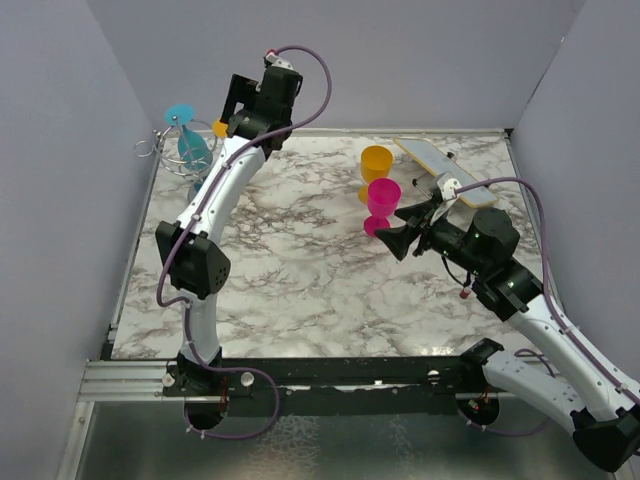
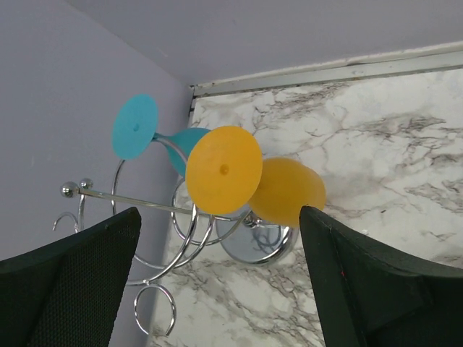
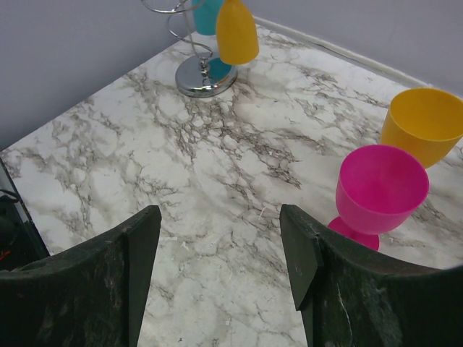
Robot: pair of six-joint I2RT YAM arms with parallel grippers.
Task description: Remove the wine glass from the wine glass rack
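Glasses, four. Two hung foot-up on the rack (image 2: 181, 217) – a teal glass (image 2: 137, 130) and a hung orange glass (image 2: 246, 181) – at the table's far-left corner. Two stood upright right of centre, just beside each other: a standing orange glass (image 1: 376, 165) and a pink glass (image 1: 382, 200).

Rack, one: silver wire, round shiny base.

Board (image 1: 445, 170), one, flat, far right.

Left gripper (image 2: 219, 217): jaws wide apart, facing the hung orange glass, not touching it.

Right gripper (image 3: 218, 217): jaws apart, empty, near the pink glass.

Table (image 1: 300, 270): grey-veined white marble. Walls (image 1: 60, 150): plain lilac-grey, on three sides.
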